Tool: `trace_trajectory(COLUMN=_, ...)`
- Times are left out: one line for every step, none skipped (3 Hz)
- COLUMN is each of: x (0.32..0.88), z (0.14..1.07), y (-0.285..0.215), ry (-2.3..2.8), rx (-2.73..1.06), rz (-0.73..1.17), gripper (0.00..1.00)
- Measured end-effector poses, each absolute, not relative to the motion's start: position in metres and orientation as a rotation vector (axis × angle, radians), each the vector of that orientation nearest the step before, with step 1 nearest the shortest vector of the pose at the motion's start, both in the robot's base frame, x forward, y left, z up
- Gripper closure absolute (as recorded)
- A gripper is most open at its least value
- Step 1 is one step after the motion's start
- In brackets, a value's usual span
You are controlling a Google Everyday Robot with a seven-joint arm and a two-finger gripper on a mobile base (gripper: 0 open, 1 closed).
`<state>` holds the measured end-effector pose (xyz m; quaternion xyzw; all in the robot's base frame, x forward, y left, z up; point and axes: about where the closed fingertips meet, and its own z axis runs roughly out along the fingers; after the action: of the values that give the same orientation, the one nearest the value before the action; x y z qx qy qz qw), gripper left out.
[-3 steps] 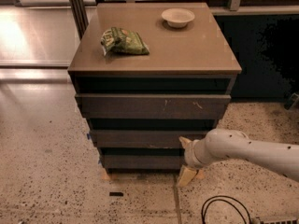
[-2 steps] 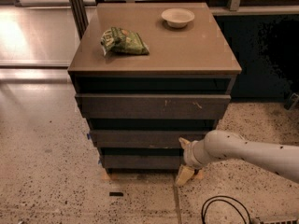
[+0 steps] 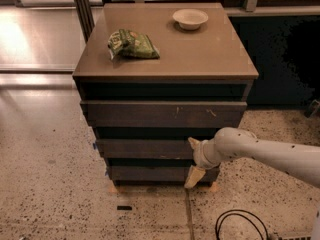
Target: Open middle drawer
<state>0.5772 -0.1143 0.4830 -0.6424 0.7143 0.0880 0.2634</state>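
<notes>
The middle drawer (image 3: 145,148) is a flat, dark, handleless front, shut, between the scratched top front (image 3: 162,114) and the bottom front (image 3: 150,173) of a low cabinet. My gripper (image 3: 193,160), on a white arm that comes in from the right, is at the right part of the middle drawer's front. It is open. One pale finger (image 3: 192,143) lies at the middle front's upper edge. The other finger (image 3: 194,177) hangs down over the bottom front.
A green snack bag (image 3: 132,44) and a white bowl (image 3: 190,18) lie on the cabinet top (image 3: 200,54). A black cable (image 3: 240,226) loops on the speckled floor at the lower right. A dark wall stands to the right, and a metal post (image 3: 82,9) behind the cabinet on the left.
My gripper has moved slightly left, closer against the drawer fronts. The drawers have not moved.
</notes>
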Motion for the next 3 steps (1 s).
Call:
trace_trajectory(x=0.577, z=0.483, y=-0.114, ry=1.931, rx=-1.738, rz=0.239, gripper=0.00)
trace_trajectory(x=0.584, z=0.469, y=-0.114, ry=1.937, rx=-1.756, rz=0.245, gripper=0.00)
trace_trajectory(x=0.596, z=0.451, y=-0.113, ry=1.928, rx=-1.782, rz=0.246, gripper=0.00)
